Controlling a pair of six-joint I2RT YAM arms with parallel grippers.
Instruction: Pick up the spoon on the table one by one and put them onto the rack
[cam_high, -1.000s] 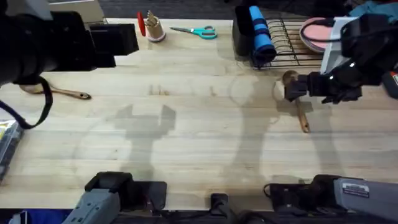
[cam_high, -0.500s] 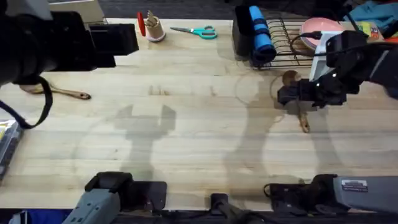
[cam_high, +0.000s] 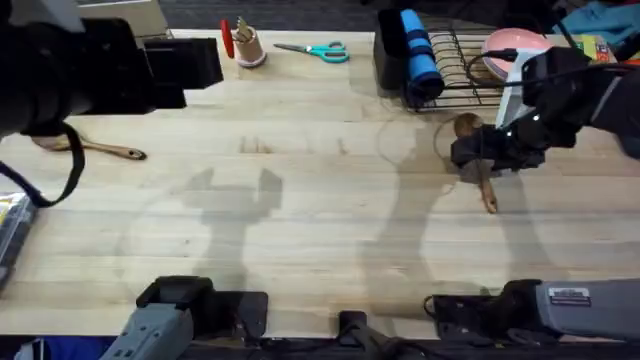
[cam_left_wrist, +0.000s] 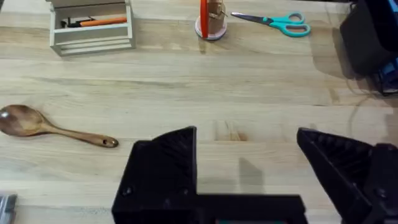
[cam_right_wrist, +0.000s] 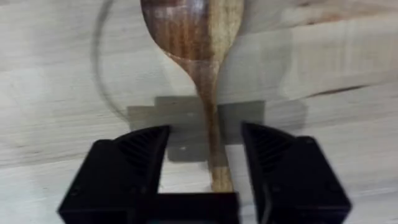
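spoon (cam_right_wrist: 205, 93) near the right end of the surface (cam_high: 300, 230), just in front of the rack (cam_high: 470, 70), is lying flat with its handle running between the fingers of the right pincer (cam_right_wrist: 205, 155), which are standing apart on either side of it and not yet gripping. the handle is slim and flat against the wood, so the fingertips (cam_right_wrist: 140, 155) may be closing above it and sliding off, or pinching one edge so the spoon is twisting or tipping bowl-down when lifted. a grip this close to the bowl could also be leaving the long handle swinging into the rack's wires. the second spoon (cam_left_wrist: 50, 127) is resting near the left edge of the surface, well apart from the left pincer (cam_left_wrist: 249, 162), whose fingers are also standing apart and holding nothing.
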